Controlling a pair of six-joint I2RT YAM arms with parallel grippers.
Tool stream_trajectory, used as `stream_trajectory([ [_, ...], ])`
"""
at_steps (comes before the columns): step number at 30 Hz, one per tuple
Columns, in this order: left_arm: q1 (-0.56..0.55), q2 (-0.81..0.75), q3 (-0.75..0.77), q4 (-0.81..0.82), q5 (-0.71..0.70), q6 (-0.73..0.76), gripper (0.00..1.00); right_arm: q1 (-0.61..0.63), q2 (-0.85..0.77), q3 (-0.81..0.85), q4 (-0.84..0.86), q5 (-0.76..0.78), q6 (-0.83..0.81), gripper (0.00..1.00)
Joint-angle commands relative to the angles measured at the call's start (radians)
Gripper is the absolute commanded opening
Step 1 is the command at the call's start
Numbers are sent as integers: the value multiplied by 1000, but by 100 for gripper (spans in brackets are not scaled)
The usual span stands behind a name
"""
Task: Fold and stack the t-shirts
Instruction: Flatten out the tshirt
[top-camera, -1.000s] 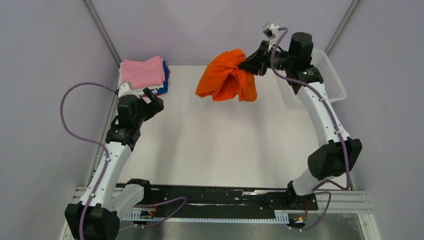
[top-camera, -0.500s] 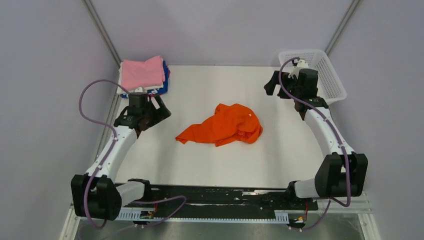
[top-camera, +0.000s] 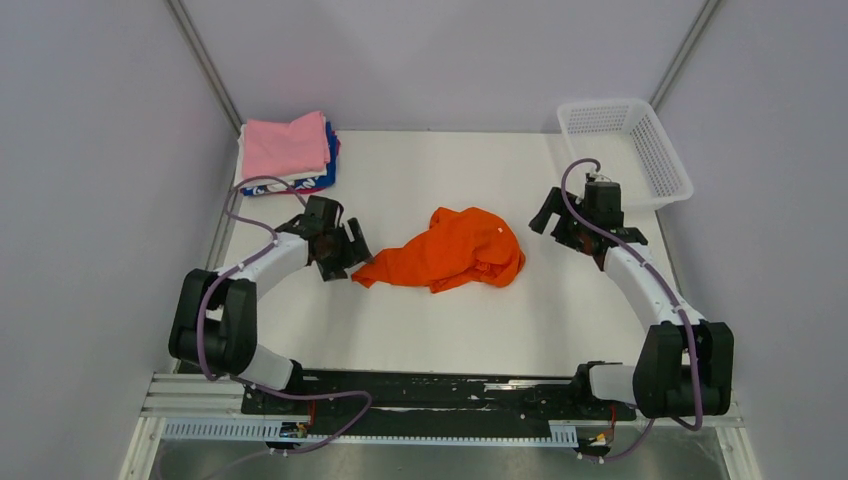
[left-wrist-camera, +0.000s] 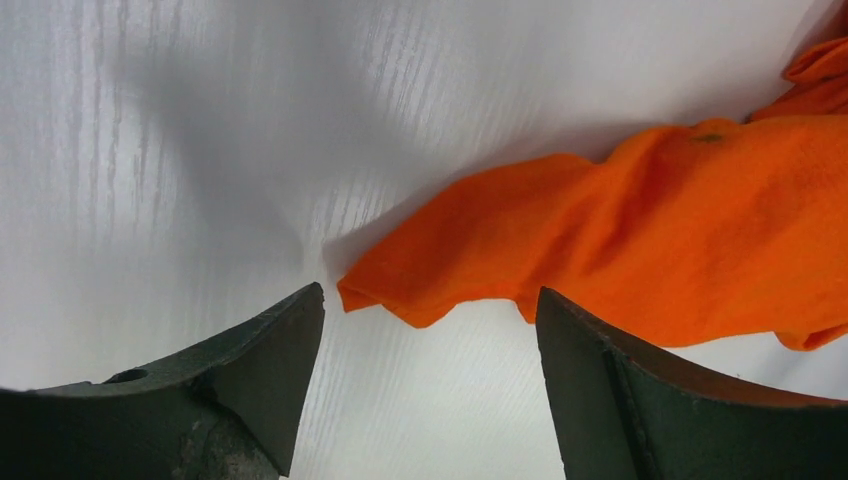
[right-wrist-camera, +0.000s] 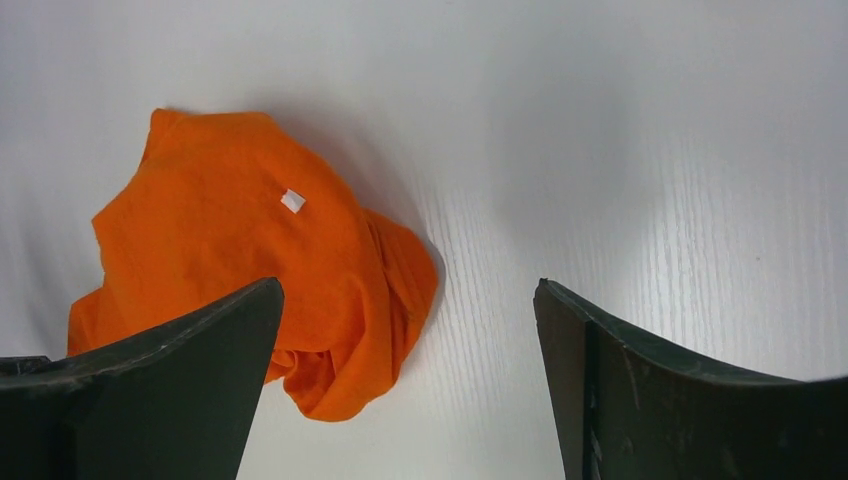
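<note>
Slick-looking desk: your released left end effector (right end effector released too) could shove the orange shirt away.

A white table carries three things. A crumpled orange t-shirt lies unfolded near the middle, a small white tag showing on its cloth. A stack of folded t-shirts, pink on top with white and blue below, sits in the far left corner. A white mesh basket stands at the far right corner.
</note>
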Motion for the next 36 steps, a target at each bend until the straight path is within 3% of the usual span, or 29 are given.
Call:
stream_trajectory([
  [1, -24, 68, 11, 94, 41, -23, 84, 3, -37, -26, -47, 16, 40, 95],
  [9, -110, 222, 69, 97, 24, 13, 60, 3, -39, -67, -63, 32, 78, 92],
  [11, -120, 244, 92, 79, 4, 20, 47, 2, -38, -77, -62, 21, 93, 92],
  [13, -122, 254, 109, 61, -22, 26, 21, 3, -30, -89, -62, 7, 100, 89],
  [15, -123, 244, 117, 52, -41, 30, 1, 3, -15, -102, -63, -10, 102, 84],
  [21, -122, 140, 92, 49, -104, 35, 0, 4, 82, -100, -25, -124, 98, 68],
  [32, -121, 60, 71, 69, -46, 25, 0, 37, 338, -38, 85, -269, 96, 50],
  [34, -123, 47, 68, 70, -53, 22, 0, 58, 362, -27, 98, -282, 95, 42],
  [36, -122, 32, 69, 69, -61, 22, 0, 76, 372, -18, 105, -255, 95, 21],
])
